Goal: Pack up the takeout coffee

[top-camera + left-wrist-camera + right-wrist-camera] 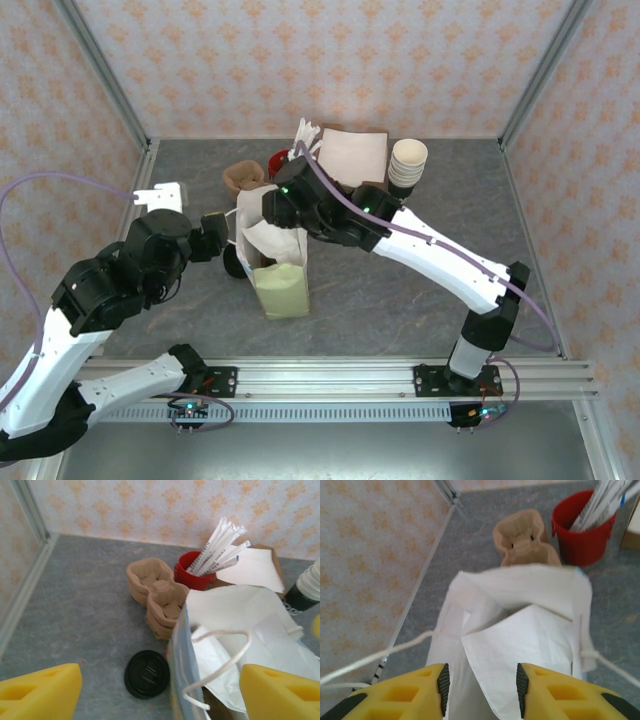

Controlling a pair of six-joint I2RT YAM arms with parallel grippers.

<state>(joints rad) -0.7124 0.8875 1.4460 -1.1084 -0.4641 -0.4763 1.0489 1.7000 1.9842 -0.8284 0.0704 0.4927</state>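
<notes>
Both claws stand released: the right gripper is spread above the mouth of the paper bag and the left gripper at the bag's left rim, while the loose black cup lid — flat, just left of the bag's foot — lies nearest the left gripper.

Both arms reach inward — left tool spread wide, right tool parted.

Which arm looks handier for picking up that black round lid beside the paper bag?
Left, probably. The black lid lies just ahead of the open left claw; the right claw hangs open over the bag.
</notes>
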